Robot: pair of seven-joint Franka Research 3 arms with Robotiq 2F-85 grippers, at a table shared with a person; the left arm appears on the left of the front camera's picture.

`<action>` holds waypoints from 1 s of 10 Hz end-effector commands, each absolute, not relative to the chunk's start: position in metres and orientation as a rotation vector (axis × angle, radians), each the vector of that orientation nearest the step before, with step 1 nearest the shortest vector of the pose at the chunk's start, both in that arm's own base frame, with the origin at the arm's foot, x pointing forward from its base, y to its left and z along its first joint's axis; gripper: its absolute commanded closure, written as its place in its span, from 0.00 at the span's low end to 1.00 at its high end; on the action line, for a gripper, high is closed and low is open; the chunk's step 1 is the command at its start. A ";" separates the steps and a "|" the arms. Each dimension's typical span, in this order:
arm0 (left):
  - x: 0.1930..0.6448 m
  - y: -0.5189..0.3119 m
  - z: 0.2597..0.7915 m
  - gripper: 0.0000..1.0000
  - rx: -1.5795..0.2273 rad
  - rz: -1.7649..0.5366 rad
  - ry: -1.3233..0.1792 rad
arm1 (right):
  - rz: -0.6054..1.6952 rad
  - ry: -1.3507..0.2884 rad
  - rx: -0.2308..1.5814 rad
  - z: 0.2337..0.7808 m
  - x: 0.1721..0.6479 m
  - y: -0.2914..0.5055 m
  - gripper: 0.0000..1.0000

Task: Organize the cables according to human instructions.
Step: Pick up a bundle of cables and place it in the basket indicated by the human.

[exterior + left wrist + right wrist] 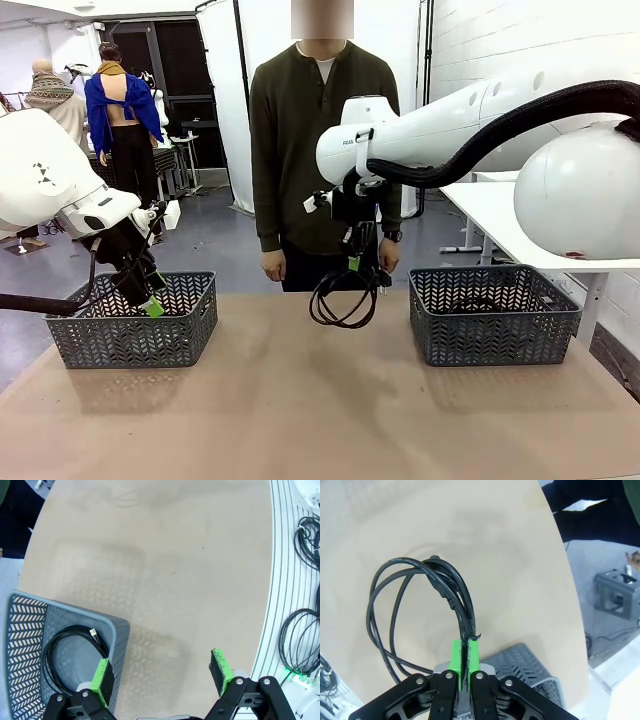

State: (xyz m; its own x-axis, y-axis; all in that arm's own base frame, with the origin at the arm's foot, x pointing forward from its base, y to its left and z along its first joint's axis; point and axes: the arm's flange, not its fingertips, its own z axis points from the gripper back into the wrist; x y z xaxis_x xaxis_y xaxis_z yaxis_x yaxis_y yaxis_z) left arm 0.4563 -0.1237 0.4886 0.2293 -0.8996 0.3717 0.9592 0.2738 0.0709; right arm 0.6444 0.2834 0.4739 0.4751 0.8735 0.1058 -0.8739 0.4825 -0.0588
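Right pincer (465, 652) we've got clamped on one coiled cable (343, 297) mid-tabletop (300, 400); left pincer (162, 672) gapes wide, one cable (70, 652) already in each basket, so roughly halfway.

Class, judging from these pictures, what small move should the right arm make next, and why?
Probably carry the coiled cable sideways toward the right basket. The right hand is shut on it, the loop hangs above the bare table, and the person gives no visible signal.
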 end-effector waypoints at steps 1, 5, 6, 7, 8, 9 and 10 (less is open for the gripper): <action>0.456 -0.124 0.490 0.00 -0.184 -1.287 -0.374 | 1.061 -0.132 -0.019 0.476 0.646 0.284 1.00; 0.456 -0.124 0.490 0.00 -0.184 -1.287 -0.374 | 1.069 -0.128 0.006 0.474 0.644 0.284 1.00; 0.456 -0.124 0.490 0.00 -0.184 -1.287 -0.374 | 1.078 -0.126 -0.016 0.489 0.644 0.276 1.00; 0.456 -0.124 0.490 0.00 -0.184 -1.287 -0.374 | 1.075 -0.120 -0.021 0.503 0.642 0.263 1.00; 0.456 -0.124 0.490 0.00 -0.184 -1.287 -0.374 | 1.080 -0.110 -0.002 0.519 0.641 0.248 1.00; 0.456 -0.124 0.490 0.00 -0.184 -1.287 -0.374 | 1.094 -0.091 -0.017 0.534 0.640 0.233 1.00; 0.456 -0.124 0.490 0.00 -0.184 -1.287 -0.374 | 1.105 -0.080 -0.017 0.548 0.638 0.218 1.00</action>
